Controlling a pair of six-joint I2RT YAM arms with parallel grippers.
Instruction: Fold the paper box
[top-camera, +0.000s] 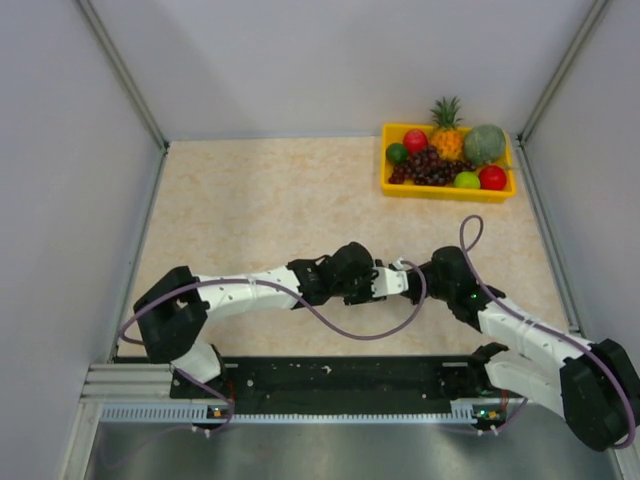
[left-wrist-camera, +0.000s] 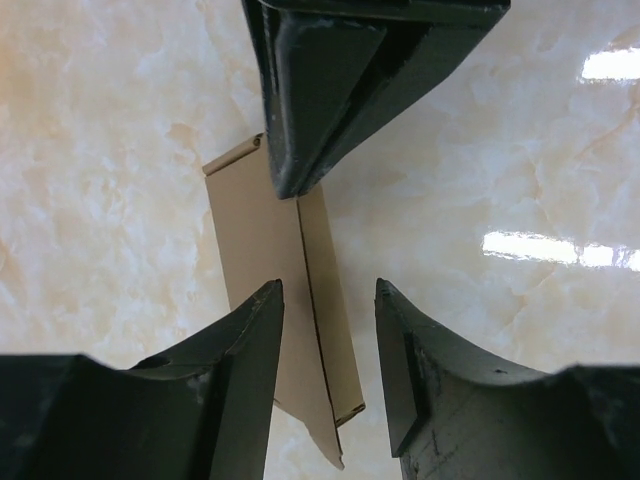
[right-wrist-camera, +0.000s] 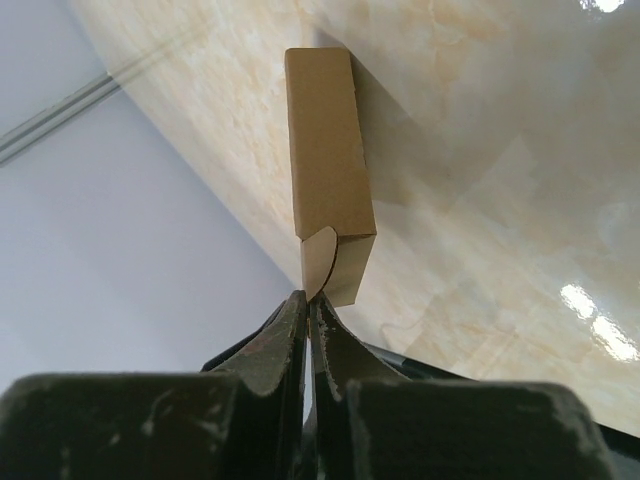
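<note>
Two hands, one paper box (right-wrist-camera: 325, 150): my right hand (right-wrist-camera: 308, 305) pinches its end flap (right-wrist-camera: 320, 255); my left hand (left-wrist-camera: 330, 300), spread, straddles the long axis running 12 to 6.

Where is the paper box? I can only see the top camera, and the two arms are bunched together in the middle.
Observer: It's hidden where the two grippers meet. The right wrist camera shows the paper box as a narrow brown box, already folded into shape.
Operator: Who's holding it?
Observer: The right gripper is shut on a rounded flap at the end of the box nearest it.
Operator: What's the other one doing?
Observer: The left gripper is open, with one finger on each side of the box. There is a visible gap between one finger and the cardboard.
</note>
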